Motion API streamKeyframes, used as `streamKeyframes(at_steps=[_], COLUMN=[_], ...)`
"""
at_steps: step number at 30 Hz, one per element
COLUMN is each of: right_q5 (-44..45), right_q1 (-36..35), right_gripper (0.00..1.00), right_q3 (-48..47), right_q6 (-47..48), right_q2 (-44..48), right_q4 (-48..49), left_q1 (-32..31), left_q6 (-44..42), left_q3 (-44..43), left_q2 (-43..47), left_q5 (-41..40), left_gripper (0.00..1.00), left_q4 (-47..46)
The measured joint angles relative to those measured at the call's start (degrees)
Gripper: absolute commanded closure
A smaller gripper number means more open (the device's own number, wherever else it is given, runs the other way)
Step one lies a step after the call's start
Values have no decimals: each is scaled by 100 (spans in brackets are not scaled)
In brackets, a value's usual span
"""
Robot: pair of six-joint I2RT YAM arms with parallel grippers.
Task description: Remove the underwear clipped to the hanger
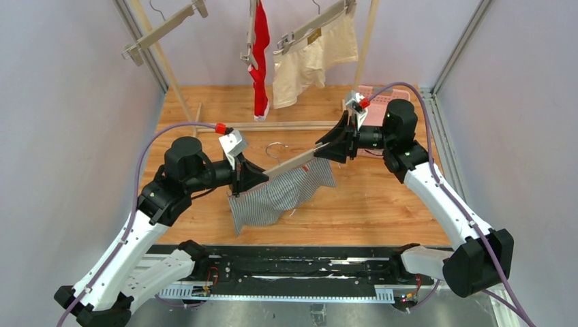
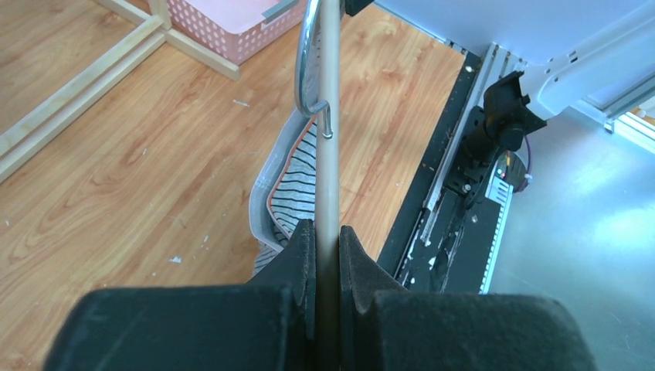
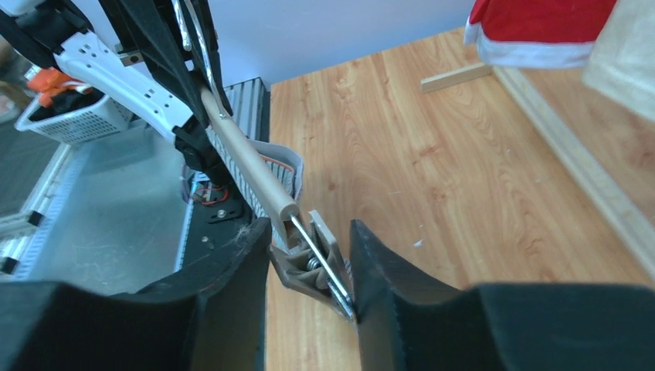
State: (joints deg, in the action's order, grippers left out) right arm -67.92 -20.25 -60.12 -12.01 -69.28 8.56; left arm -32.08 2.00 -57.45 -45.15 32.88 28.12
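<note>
Seen from above, the left claw (image 1: 247,176) is closed narrow on the left end of a wooden hanger (image 1: 290,163). The right claw (image 1: 328,148) sits at the hanger's right end. The bar runs between them above the wooden surface (image 1: 382,204), its right end farther away. The grey striped underwear (image 1: 279,194) hangs from that bar and spreads toward the near side. The hanger's metal hook (image 1: 276,148) shows just beyond the bar. At the far edge the red underwear (image 1: 260,54) and the cream underwear (image 1: 313,61) hang side by side, each clipped to its own hanger. An empty hanger (image 1: 163,27) hangs to their left. A pink basket (image 1: 373,92) peeks out behind the right arm.

In the left wrist view the two fingers (image 2: 305,255) press the bar from both sides with no gap. The striped cloth hangs just past the fingertips, on the left of the bar.

In the right wrist view the fingers (image 3: 232,278) stand slightly apart, and the hanger's end clip (image 3: 320,243) between them touches both pads. The grey waistband shows beside the bar behind the clip. Whether the clip bites the cloth cannot be told.
</note>
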Motion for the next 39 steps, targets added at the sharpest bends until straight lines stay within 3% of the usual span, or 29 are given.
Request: streamKeyframes(at_steps=[1, 3, 9, 10, 12, 15, 22, 27, 34, 39], right_q5=[-9, -68, -269, -267, -249, -63, 1346, 3412, 5796, 6832], right_q1=[0, 2, 15, 15, 15, 4, -31, -525, -977, -1377], right_gripper=[82, 98, 99, 96, 63, 28, 24, 23, 22, 22], right_q3=[0, 0, -4, -7, -24, -127, -413, -424, 483, 1340], right_q6=[15, 28, 44, 48, 81, 229, 378, 282, 188, 24], right_q2=[0, 0, 0, 0, 7, 9, 267, 811, 1624, 2223], right_q4=[-22, -28, -37, -48, -129, -426, -903, -1027, -981, -951], left_q1=[0, -2, 0, 0, 0, -4, -4, -4, -17, -20], left_q6=[15, 15, 37, 37, 33, 37, 33, 39, -72, -131], left_q3=[0, -4, -9, -9, -9, -46, -267, -264, -437, -535], left_q2=[-2, -2, 28, 24, 11, -37, -195, -208, -717, -1058], left_q5=[-9, 0, 59, 66, 70, 61, -28, -195, -586, -894], left_gripper=[100, 100, 100, 100, 100, 100, 100, 100, 100, 100], left_q4=[-17, 46, 149, 149, 149, 96, -164, -256, -72, 13])
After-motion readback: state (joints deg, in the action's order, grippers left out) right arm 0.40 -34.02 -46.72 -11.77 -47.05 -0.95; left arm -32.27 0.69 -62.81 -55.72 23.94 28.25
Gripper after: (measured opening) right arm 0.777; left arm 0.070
